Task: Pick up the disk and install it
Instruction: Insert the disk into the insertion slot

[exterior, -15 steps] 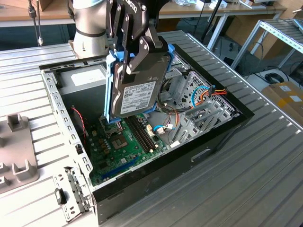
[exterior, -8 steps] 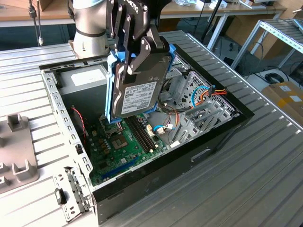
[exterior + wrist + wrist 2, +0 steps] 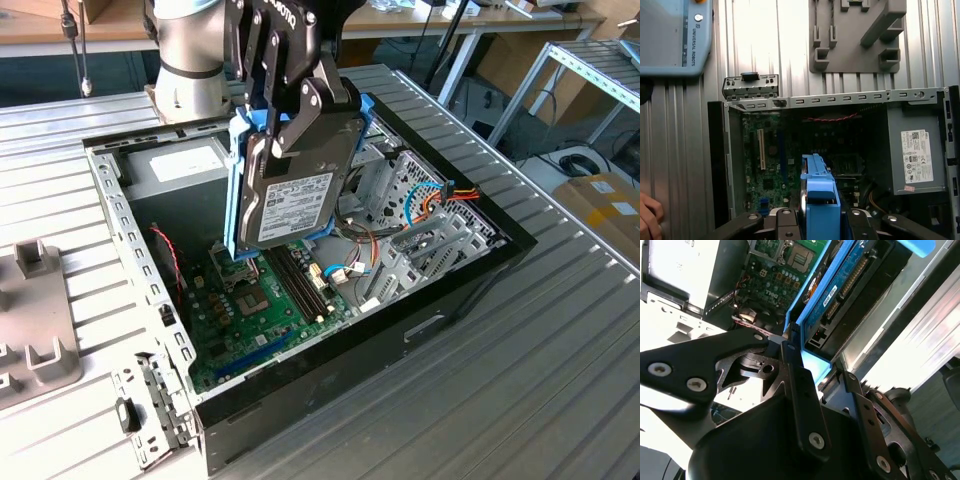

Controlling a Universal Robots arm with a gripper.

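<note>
1. Holding the disk (image 3: 300, 190) above the open computer case (image 3: 470, 280), the gripper (image 3: 285, 115) is clenched on it, with fingers pinching across its flat faces. This sits in the upper centre of the exterior view.
2. The disk hangs on edge with its white label facing the camera and the light blue bracket (image 3: 236, 180) running along its edges. It appears to touch nothing in the case.
3. The motherboard (image 3: 260, 310) lies beneath it. The metal drive cage (image 3: 405, 175) is just to the exterior view's right of the disk, and the orange and blue cables (image 3: 445, 200) bunch beside that cage.
4. Judgement: the grip is near the disk's top, so a swing could twist it in the fingers. Slow, steady motion suits the carry.
5. Judgement: the loose cables by the cage are the main snag risk, so the blue bracket should be kept clear of them. The disk should be squared to the cage rails before any contact.
6. In the second wrist view, the disk's connector edge (image 3: 850, 285) faces the camera. That end is best kept off metal.
7. In the first wrist view, the bracket (image 3: 820, 195) sits between the fingers, with the power supply (image 3: 915, 150) in the case beyond.
8. A person's hand (image 3: 647, 217) rests on the table (image 3: 560, 380) beside the case, which is another reason to move gently.
</note>
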